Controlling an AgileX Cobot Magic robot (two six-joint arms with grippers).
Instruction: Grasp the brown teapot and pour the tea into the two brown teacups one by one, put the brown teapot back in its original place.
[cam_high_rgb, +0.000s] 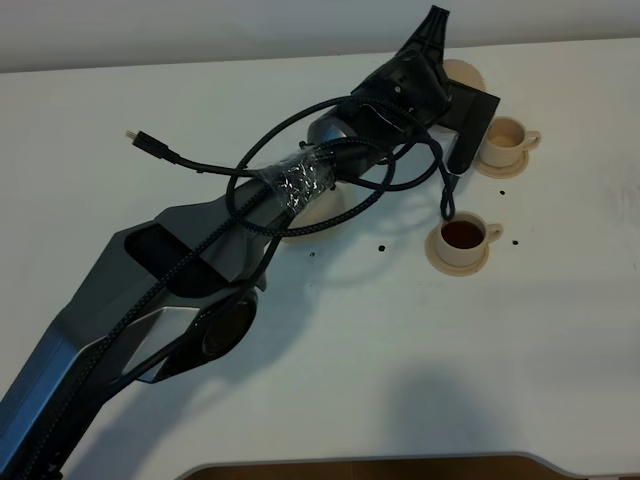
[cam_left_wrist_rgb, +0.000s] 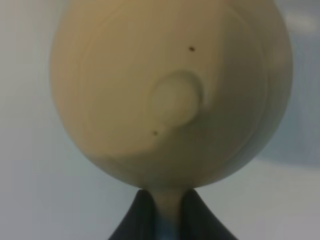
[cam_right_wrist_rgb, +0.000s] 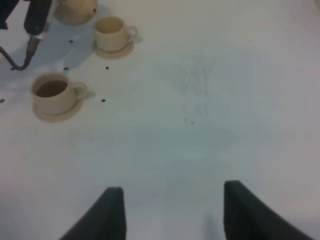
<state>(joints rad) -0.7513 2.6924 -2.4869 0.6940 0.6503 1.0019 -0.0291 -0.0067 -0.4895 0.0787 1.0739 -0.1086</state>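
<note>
I'm holding the brown teapot (cam_left_wrist_rgb: 170, 95) in the clamped left tool (cam_left_wrist_rgb: 167, 217), upper right of the high view, beside the empty teacup (cam_high_rgb: 505, 135), since the lower teacup (cam_high_rgb: 460, 236) already holds tea. The right tool (cam_right_wrist_rgb: 172, 215) is hanging open, empty.

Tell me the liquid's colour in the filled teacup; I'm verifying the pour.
Dark reddish-brown tea, best seen in the exterior high view.

Overhead: my left arm (cam_high_rgb: 200, 270) covers most of the brown teapot (cam_high_rgb: 468, 75) and part of its saucer (cam_high_rgb: 325, 222). Left wrist cam: teapot blurred, cropped at edge.
</note>
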